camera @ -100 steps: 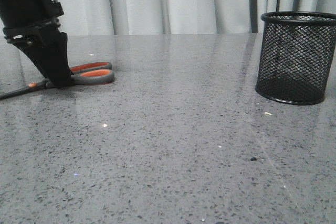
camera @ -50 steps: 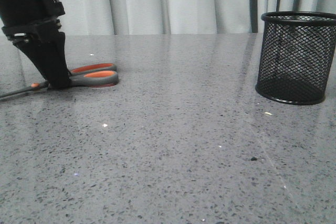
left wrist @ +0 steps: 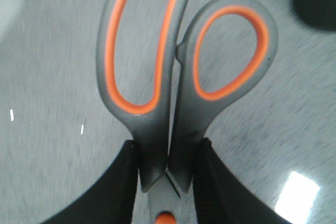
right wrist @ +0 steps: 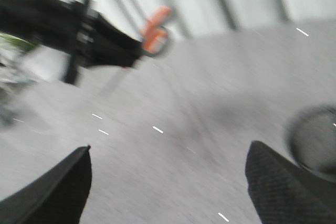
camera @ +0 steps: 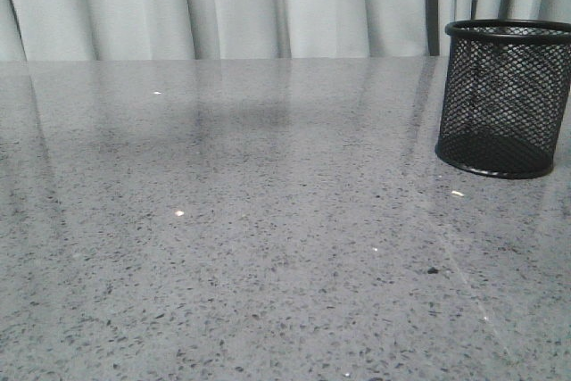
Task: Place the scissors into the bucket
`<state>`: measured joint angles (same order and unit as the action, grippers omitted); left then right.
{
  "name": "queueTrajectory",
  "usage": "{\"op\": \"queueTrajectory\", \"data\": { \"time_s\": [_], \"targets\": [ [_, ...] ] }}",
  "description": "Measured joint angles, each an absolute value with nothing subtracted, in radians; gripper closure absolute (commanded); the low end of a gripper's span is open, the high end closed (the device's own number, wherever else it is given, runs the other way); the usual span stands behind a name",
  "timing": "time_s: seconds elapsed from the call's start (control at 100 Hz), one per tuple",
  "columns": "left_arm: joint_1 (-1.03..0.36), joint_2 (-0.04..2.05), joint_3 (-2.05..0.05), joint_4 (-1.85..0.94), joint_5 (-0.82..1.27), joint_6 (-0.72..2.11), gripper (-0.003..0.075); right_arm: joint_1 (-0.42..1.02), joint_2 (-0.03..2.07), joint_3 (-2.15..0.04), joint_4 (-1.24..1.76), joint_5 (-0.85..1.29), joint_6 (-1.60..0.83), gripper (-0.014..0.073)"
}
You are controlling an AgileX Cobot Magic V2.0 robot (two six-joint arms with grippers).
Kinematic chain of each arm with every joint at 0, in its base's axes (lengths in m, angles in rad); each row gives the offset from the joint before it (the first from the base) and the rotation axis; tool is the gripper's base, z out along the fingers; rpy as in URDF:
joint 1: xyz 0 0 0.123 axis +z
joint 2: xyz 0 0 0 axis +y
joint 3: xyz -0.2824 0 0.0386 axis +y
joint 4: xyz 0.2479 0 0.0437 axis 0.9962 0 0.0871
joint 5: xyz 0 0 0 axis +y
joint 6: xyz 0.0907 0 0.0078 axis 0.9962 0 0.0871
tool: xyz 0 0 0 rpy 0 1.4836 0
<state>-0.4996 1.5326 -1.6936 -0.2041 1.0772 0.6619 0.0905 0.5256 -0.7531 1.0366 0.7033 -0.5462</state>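
Observation:
In the left wrist view my left gripper [left wrist: 167,153] is shut on the scissors [left wrist: 173,77], its black fingers [left wrist: 118,182] clamping the dark grey handle necks just beyond the orange pivot dot; the orange-lined loops point away over the table. The blurred right wrist view shows the left arm holding the scissors [right wrist: 155,30] in the air. The black wire-mesh bucket [camera: 506,95] stands upright at the table's right in the front view, and shows as a dark blur in the right wrist view [right wrist: 315,142]. My right gripper [right wrist: 168,153] is open and empty above the table. Neither arm appears in the front view.
The grey speckled table [camera: 268,220] runs back to pale curtains [camera: 268,2]. A few small crumbs [camera: 456,194] lie near the bucket's base.
The left arm and the scissors, on the table at the far left a moment ago, have left the front view; the scissors are now held off the table. The bucket has not moved.

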Motion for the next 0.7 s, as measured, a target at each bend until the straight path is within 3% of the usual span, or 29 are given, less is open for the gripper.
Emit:
{"op": "queueTrajectory", "data": {
  "time_s": [0.4,0.7],
  "targets": [
    [-0.818,1.434,-1.696,-0.215,1.021,0.703,0.0733,0.090,0.664,-0.859,1.224,0.732,-0.647,0.0053],
    [-0.929,1.434,-1.696,-0.215,0.951,0.703,0.0733,0.090,0.780,-0.880,1.230,0.757,-0.660,0.0054]
  ]
}}
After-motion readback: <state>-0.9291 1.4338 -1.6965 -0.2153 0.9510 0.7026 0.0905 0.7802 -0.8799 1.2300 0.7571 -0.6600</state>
